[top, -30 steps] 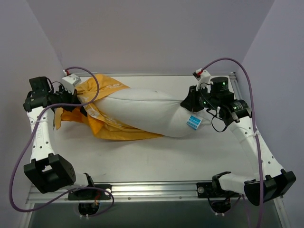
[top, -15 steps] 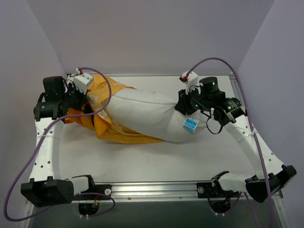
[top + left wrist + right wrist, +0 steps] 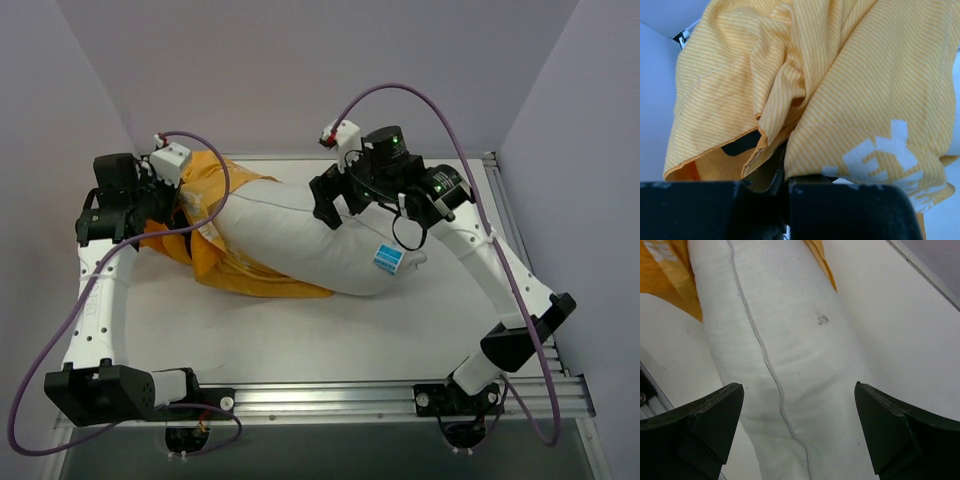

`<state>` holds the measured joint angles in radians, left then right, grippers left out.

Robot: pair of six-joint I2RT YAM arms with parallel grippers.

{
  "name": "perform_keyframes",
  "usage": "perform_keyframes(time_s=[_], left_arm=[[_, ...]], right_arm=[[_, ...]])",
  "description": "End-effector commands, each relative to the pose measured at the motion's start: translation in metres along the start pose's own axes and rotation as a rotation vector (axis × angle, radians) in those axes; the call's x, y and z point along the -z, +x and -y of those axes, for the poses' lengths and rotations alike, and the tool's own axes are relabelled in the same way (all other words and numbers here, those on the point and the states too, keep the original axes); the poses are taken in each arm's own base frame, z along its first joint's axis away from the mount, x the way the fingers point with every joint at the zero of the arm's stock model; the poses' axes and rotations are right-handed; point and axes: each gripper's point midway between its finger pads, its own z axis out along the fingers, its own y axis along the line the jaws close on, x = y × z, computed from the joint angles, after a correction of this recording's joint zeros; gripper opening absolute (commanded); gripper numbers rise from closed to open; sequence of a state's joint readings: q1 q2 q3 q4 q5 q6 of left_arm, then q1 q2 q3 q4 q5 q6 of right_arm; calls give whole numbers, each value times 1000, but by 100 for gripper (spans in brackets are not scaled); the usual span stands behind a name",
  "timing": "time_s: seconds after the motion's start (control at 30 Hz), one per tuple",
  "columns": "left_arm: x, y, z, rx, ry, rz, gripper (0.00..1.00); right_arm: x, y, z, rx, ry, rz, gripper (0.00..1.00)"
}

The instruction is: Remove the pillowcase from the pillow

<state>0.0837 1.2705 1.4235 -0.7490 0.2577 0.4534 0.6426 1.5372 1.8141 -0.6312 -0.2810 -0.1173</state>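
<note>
The white pillow (image 3: 300,235) lies across the table with its blue tag (image 3: 388,258) at the right end. Its left end is still inside the orange-yellow pillowcase (image 3: 215,185), which is bunched up there and trails under the pillow's near side. My left gripper (image 3: 175,213) is shut on a fold of the pillowcase (image 3: 840,75), the striped cloth pinched between the jaws (image 3: 785,175). My right gripper (image 3: 330,203) hovers open over the pillow's middle. In the right wrist view the pillow (image 3: 790,340) and its seam lie below the gripper (image 3: 797,390), with nothing held.
The table's bare white surface (image 3: 330,340) spreads in front of the pillow. A metal rail (image 3: 330,397) runs along the near edge with both arm bases on it. Purple-grey walls close in the back and sides.
My right gripper let go of the pillow's tagged right end, opened wide and moved left over the pillow's middle. The left gripper kept its grip and moved slightly right.
</note>
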Motion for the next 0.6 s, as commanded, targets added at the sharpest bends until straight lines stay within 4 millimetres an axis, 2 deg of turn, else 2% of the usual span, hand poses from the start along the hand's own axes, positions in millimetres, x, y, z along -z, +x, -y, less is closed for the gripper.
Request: perform_keyframes(time_s=[0.0,0.03,0.07,0.13,0.17,0.23,0.3,0.43,0.5,0.57], left_arm=[[6,-33,-12,-4,-59,103,2],[7,-34,-11,-5,-58,107,2],[6,-35,-11,-5,-58,107,2],[6,-36,-10,-8,-61,107,2],[7,-36,-10,-9,-63,106,2],[7,-37,-11,-14,-66,106,2],[7,-35,-11,-15,-69,100,2],[8,-35,-13,-20,-77,98,2],[8,-35,-13,-21,-77,96,2],[9,-35,-14,-18,-81,97,2]], right_arm=[[-5,-19,-11,49,16,0,100],[-4,-31,-15,58,12,22,100],[-17,-28,-24,71,-6,-6,100],[-24,-32,-33,90,-17,-14,100],[-36,-26,-38,100,-17,-41,100],[-46,-23,-43,109,-15,-59,100],[-62,-12,-43,113,-5,-102,100],[-95,27,-26,139,64,-230,100],[-113,60,-32,146,20,-315,100],[-127,82,-34,145,12,-361,100]])
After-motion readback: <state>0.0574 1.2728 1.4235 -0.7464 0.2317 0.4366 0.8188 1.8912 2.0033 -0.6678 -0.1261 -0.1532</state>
